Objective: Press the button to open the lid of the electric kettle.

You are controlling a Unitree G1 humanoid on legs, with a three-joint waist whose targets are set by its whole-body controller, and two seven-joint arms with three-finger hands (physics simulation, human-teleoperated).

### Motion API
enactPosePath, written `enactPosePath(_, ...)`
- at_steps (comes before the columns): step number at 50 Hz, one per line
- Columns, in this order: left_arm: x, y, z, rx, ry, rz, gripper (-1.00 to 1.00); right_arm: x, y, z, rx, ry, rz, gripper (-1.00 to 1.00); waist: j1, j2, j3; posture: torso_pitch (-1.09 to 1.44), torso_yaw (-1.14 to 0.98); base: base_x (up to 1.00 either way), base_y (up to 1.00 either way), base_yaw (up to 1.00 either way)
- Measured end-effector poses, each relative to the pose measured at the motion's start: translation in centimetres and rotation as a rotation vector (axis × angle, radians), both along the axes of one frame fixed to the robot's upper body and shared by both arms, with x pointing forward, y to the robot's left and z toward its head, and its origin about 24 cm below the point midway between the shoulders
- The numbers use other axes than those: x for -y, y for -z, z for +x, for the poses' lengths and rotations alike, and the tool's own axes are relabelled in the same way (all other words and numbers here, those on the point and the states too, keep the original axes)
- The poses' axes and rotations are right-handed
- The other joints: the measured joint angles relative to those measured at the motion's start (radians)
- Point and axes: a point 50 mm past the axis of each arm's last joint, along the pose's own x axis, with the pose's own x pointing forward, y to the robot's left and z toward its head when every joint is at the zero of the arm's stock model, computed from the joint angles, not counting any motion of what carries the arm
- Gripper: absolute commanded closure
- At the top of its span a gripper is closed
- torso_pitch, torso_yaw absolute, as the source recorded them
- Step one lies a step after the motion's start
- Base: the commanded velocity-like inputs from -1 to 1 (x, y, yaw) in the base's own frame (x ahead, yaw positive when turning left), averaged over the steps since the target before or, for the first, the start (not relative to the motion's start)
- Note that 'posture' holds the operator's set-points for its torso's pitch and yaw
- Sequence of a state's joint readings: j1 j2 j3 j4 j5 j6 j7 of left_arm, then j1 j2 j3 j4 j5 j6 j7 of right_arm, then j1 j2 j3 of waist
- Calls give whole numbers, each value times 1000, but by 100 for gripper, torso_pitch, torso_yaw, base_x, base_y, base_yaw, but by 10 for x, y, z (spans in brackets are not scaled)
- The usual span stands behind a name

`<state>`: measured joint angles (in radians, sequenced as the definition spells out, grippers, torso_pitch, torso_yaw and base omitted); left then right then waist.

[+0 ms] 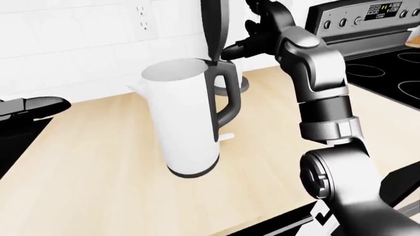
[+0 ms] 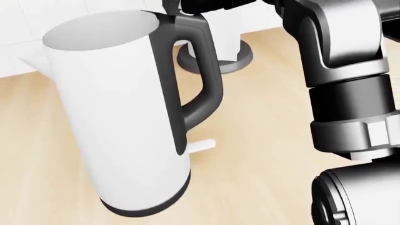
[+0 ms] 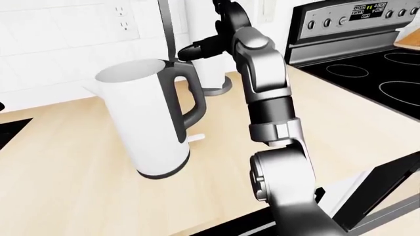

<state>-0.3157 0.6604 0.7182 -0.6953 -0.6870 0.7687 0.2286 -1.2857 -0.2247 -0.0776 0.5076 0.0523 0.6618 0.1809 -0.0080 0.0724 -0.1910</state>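
In the left-eye view the kettle (image 1: 187, 123) stands upright on the wooden table (image 1: 98, 162), left of centre, its lid (image 1: 214, 29) swung up and standing nearly vertical above the handle (image 1: 226, 93). The right robot hand (image 1: 246, 46) hangs just right of the handle's top, at the lid hinge — its dark fingers (image 1: 233, 49) reach toward that spot, but I cannot tell whether they are spread or curled, or whether they touch. A stove (image 1: 387, 64) lies at the right edge. A dark shape at the left edge may be the left robot hand (image 1: 33, 105); its state is unreadable.

The head view shows the kettle close — body open at the top, a small white tab (image 2: 201, 145) below the handle.

The right-eye view shows a wall outlet (image 3: 124, 22) above the kettle.
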Motion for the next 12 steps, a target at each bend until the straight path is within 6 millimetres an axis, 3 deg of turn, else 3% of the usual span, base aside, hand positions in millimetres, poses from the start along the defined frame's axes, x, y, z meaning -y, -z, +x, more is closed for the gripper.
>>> enactPosePath(12, 0, 1, -1, -2, -1, 1, -100, -2, -5, -5, 72, 1, -57, -100, -1, 1, -5, -31, 0, 0, 0, 0)
